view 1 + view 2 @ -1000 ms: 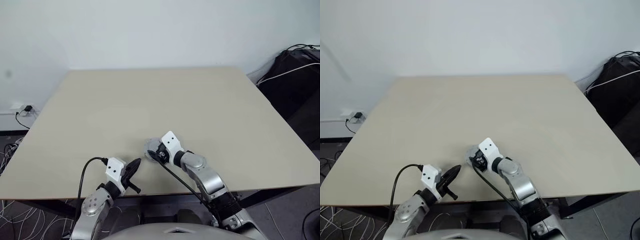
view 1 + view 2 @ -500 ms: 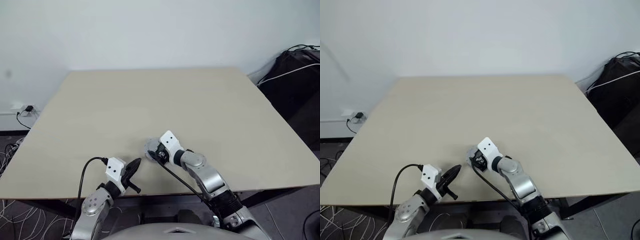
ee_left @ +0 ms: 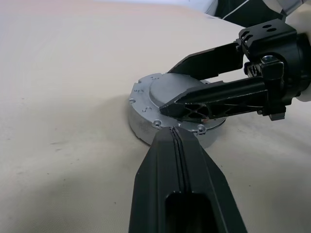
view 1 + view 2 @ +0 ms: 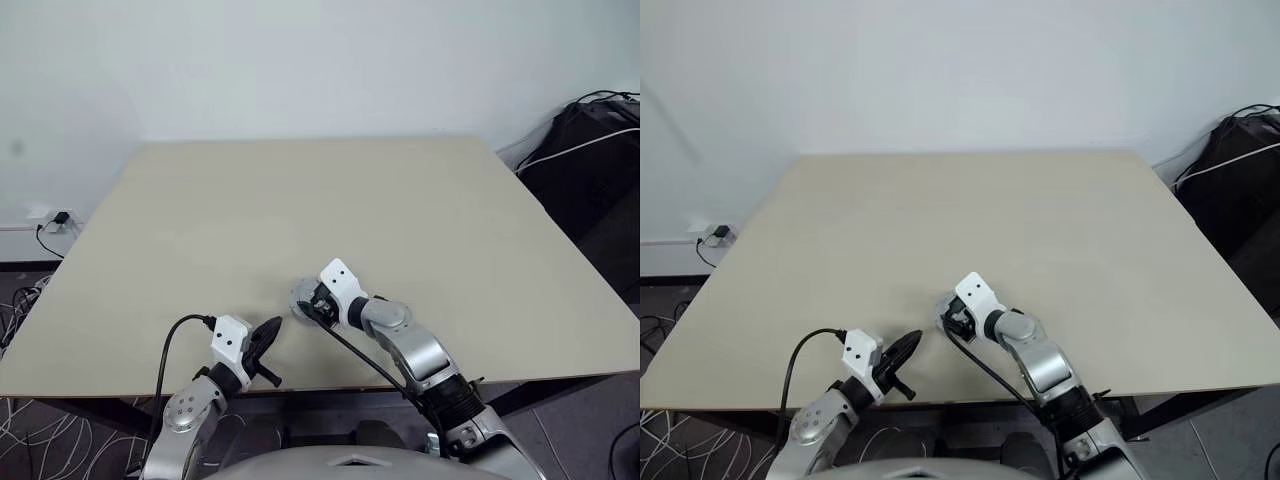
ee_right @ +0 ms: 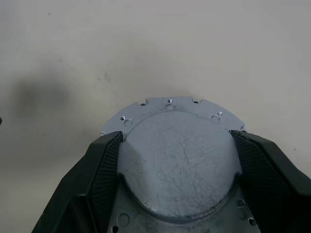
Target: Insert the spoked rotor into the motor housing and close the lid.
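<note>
The lid [image 5: 170, 108], a flat light-grey disc with a raised centre and small rim holes, lies on top of the motor housing [image 3: 141, 125], whose plain grey wall stands on the table [image 4: 300, 200] near the front. My right gripper [image 5: 176, 136] reaches down over it, one black finger on each side of the raised centre and touching it. The same gripper [image 4: 305, 304] covers most of the disc in the head views. My left gripper [image 4: 270, 332] is shut and empty, pointing at the housing from a short way off. The spoked rotor is hidden.
The beige table stretches bare behind the housing. Its front edge runs just under my left gripper. A black bag [image 4: 590, 150] with a white cable sits on the floor past the table's right side. A socket is on the wall and cables [image 4: 45, 222] lie on the floor at the left.
My right wrist has bent slightly while its fingers stay on the lid. The left arm and the housing have not moved.
</note>
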Robot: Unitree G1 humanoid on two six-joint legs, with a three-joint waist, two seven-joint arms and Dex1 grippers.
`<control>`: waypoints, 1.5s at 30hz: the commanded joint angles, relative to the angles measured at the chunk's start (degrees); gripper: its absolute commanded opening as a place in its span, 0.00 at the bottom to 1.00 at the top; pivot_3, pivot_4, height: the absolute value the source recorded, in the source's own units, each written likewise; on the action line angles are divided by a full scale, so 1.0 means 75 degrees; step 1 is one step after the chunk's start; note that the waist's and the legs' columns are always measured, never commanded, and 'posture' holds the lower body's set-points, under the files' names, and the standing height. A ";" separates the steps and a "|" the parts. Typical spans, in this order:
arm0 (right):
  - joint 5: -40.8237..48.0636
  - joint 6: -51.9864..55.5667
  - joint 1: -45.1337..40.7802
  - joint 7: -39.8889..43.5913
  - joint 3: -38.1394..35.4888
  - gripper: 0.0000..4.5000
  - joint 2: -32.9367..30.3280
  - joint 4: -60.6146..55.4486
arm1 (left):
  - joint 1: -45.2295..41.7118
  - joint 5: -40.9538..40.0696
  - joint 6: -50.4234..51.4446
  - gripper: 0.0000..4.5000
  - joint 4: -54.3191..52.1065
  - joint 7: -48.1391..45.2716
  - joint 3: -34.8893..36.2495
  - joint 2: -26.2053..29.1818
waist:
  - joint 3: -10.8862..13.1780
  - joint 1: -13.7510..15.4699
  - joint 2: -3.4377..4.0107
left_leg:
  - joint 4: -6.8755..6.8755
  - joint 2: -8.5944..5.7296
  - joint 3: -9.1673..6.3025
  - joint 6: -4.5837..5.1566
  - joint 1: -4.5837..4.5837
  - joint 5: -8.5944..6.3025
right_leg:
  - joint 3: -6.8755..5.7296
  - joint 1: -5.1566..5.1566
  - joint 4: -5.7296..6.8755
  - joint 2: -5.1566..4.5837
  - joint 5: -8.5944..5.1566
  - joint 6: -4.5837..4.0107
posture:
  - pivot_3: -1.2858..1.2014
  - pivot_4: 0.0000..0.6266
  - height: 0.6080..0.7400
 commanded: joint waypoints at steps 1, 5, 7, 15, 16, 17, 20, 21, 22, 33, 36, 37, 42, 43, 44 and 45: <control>-0.0030 0.0378 0.0160 -0.0024 -0.0048 0.71 -0.0109 0.0110 | -0.0049 -0.0056 -0.0208 0.00 -0.0032 -0.0033 0.0034 -0.0045 | -0.0001 0.0000 0.0001 | 0.0000 0.0000 0.0000 0.0000 0.0000 0.0000 | 0.0000 0.0000 0.0000 0.0000 0.0000 0.0000 | 0.52 0.00 1.00; -0.0057 0.0367 0.0197 -0.0098 -0.0027 0.71 -0.0110 0.0116 | -0.0170 -0.0086 0.0063 0.00 -0.0067 0.0182 0.0114 -0.0141 | -0.0002 0.0003 0.0003 | -0.0001 -0.0001 0.0000 0.0000 -0.0001 0.0000 | 0.0000 0.0000 -0.0002 -0.0002 0.0000 -0.0001 | 0.52 0.00 1.00; -0.0087 0.0271 0.0244 -0.0178 -0.0028 0.71 -0.0095 0.0133 | -0.0345 -0.0096 0.0329 0.00 -0.0144 0.0493 0.0250 -0.0271 | -0.0004 0.0014 0.0002 | -0.0001 -0.0002 -0.0001 0.0000 -0.0001 0.0000 | -0.0001 0.0000 -0.0002 -0.0003 0.0000 0.0000 | 0.52 0.00 1.00; -0.0297 -0.0533 0.0663 -0.0404 0.0167 0.71 -0.0131 0.0384 | -0.1447 -0.0307 0.1156 0.00 -0.0035 0.1198 0.0881 -0.0549 | -0.0033 0.0043 -0.0011 | 0.0000 -0.0004 -0.0007 0.0000 0.0001 0.0000 | -0.0006 0.0003 -0.0001 0.0001 0.0007 0.0028 | 0.52 0.00 1.00; -0.0348 -0.0563 0.0695 -0.0416 0.0206 0.71 -0.0161 0.0410 | -0.1641 -0.0341 0.1401 0.00 0.0001 0.1242 0.0942 -0.0538 | -0.0038 0.0047 -0.0014 | 0.0000 -0.0007 -0.0008 0.0000 0.0001 0.0000 | -0.0007 0.0004 -0.0001 0.0001 0.0014 0.0030 | 0.52 0.00 1.00; -0.0374 -0.0584 0.0715 -0.0424 0.0222 0.71 -0.0175 0.0426 | -0.1791 -0.0365 0.1621 0.00 0.0027 0.1270 0.0985 -0.0522 | -0.0044 0.0048 -0.0014 | 0.0000 -0.0009 -0.0008 0.0000 0.0001 0.0000 | -0.0007 0.0004 -0.0001 0.0000 0.0016 0.0029 | 0.52 0.00 1.00; -0.0403 -0.0612 0.0727 -0.0445 0.0210 0.71 -0.0169 0.0447 | -0.2189 -0.0439 0.2303 0.00 0.0110 0.1261 0.1036 -0.0421 | -0.0060 0.0043 -0.0017 | -0.0001 -0.0012 -0.0008 0.0000 0.0008 0.0000 | -0.0006 0.0012 -0.0003 0.0000 0.0021 0.0030 | 0.52 0.00 1.00; -0.0417 -0.0620 0.0723 -0.0456 0.0201 0.71 -0.0163 0.0453 | -0.2374 -0.0470 0.2653 0.00 0.0167 0.1252 0.1047 -0.0367 | -0.0060 0.0046 -0.0017 | -0.0002 -0.0014 -0.0009 0.0001 0.0011 0.0000 | -0.0006 0.0013 -0.0003 0.0001 0.0021 0.0030 | 0.52 0.00 1.00; -0.0434 -0.0629 0.0718 -0.0470 0.0195 0.71 -0.0159 0.0454 | -0.2547 -0.0506 0.3023 0.00 0.0217 0.1212 0.1041 -0.0299 | -0.0060 0.0049 -0.0017 | -0.0002 -0.0014 -0.0010 0.0000 0.0014 0.0000 | -0.0007 0.0017 -0.0003 0.0001 0.0021 0.0031 | 0.52 0.00 1.00; -0.0451 -0.0587 0.0675 -0.0451 0.0232 0.71 -0.0129 0.0180 | -0.4079 -0.2675 0.6559 0.00 0.0525 -0.0433 0.1376 0.0159 | -0.0058 0.0010 -0.0021 | -0.0006 -0.0016 -0.0026 0.0000 0.0024 0.0000 | -0.0015 0.0028 -0.0002 0.0002 0.0018 0.0031 | 0.52 0.00 1.00; -0.0444 -0.0606 0.0652 -0.0453 0.0235 0.71 -0.0118 0.0163 | -0.4412 -0.2576 0.7006 0.00 0.0835 -0.0347 0.1279 0.0265 | -0.0058 0.0003 -0.0022 | -0.0007 -0.0018 -0.0028 -0.0001 0.0024 0.0001 | -0.0015 0.0030 -0.0003 0.0003 0.0020 0.0028 | 0.52 0.00 1.00; -0.0442 -0.0608 0.0645 -0.0454 0.0237 0.71 -0.0114 0.0153 | -0.4523 -0.2522 0.7106 0.00 0.0958 -0.0293 0.1268 0.0261 | -0.0058 -0.0009 -0.0022 | -0.0007 -0.0019 -0.0028 -0.0001 0.0024 0.0001 | -0.0015 0.0029 -0.0003 0.0003 0.0020 0.0028 | 0.52 0.00 1.00; -0.0435 -0.0613 0.0641 -0.0464 0.0233 0.71 -0.0116 0.0077 | -0.4918 -0.2492 0.7584 0.00 0.1283 0.0166 0.1390 -0.0012 | -0.0053 -0.0011 -0.0031 | -0.0010 -0.0021 -0.0033 -0.0003 0.0024 0.0001 | -0.0013 0.0028 -0.0007 0.0002 0.0028 0.0015 | 0.52 0.00 1.00; -0.0436 -0.0618 0.0643 -0.0465 0.0234 0.71 -0.0119 0.0073 | -0.4926 -0.2431 0.7640 0.00 0.1301 0.0186 0.1304 -0.0020 | -0.0051 -0.0018 -0.0033 | -0.0010 -0.0021 -0.0033 -0.0003 0.0024 0.0000 | -0.0013 0.0029 -0.0007 0.0002 0.0028 0.0015 | 0.52 0.00 1.00; -0.0437 -0.0621 0.0646 -0.0468 0.0237 0.71 -0.0121 0.0070 | -0.4934 -0.2346 0.7719 0.00 0.1341 0.0236 0.1210 -0.0020 | -0.0052 -0.0023 -0.0032 | -0.0013 -0.0021 -0.0033 -0.0003 0.0024 0.0000 | -0.0012 0.0028 -0.0008 0.0002 0.0028 0.0015 | 0.52 0.00 1.00; -0.0438 -0.0624 0.0648 -0.0470 0.0239 0.71 -0.0124 0.0067 | -0.4950 -0.2233 0.7808 0.00 0.1412 0.0339 0.1108 -0.0016 | -0.0052 -0.0019 -0.0032 | -0.0014 -0.0021 -0.0033 -0.0004 0.0024 0.0000 | -0.0012 0.0028 -0.0008 0.0002 0.0028 0.0014 | 0.52 0.00 1.00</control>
